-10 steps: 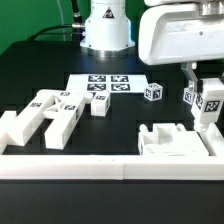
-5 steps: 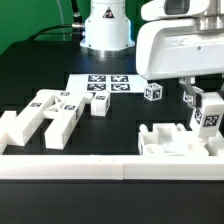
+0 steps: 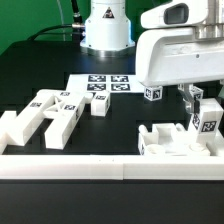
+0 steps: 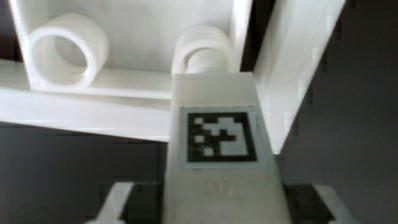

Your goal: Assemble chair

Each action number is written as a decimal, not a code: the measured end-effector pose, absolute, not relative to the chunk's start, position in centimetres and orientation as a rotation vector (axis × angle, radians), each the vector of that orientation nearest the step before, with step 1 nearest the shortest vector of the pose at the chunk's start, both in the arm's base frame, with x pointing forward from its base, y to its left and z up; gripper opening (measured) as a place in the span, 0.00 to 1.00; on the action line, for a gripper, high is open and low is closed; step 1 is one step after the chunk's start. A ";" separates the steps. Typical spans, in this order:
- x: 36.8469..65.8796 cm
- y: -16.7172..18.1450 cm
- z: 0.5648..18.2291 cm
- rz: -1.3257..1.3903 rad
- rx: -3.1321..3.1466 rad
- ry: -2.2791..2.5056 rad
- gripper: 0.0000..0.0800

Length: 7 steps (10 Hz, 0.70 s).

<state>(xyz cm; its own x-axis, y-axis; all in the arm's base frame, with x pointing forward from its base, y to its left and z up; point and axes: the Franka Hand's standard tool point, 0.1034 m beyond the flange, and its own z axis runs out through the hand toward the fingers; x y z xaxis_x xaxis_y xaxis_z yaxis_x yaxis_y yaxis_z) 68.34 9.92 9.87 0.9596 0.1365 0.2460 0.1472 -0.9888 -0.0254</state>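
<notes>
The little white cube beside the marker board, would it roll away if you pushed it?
Probably not: the cube has flat faces, so it would likely slide rather than roll. It looks like small hard plastic, so it is probably stiff and light.

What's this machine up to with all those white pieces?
A robot arm is building a chair from loose white parts. Its gripper holds one tagged bar upright, close to a white plate with round sockets, at the exterior view's right. Other parts lie loose at the exterior view's left.

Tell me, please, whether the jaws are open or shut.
Shut on the tagged bar: the wrist view shows both jaws against its sides.
</notes>
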 end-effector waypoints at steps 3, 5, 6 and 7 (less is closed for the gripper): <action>68.1 10.1 9.2 -0.369 -3.068 -0.225 0.36; 68.1 10.4 8.9 -0.403 -3.062 -0.228 0.36; 68.2 10.5 8.9 -0.436 -3.056 -0.230 0.36; 68.2 10.5 8.9 -0.451 -3.053 -0.230 0.36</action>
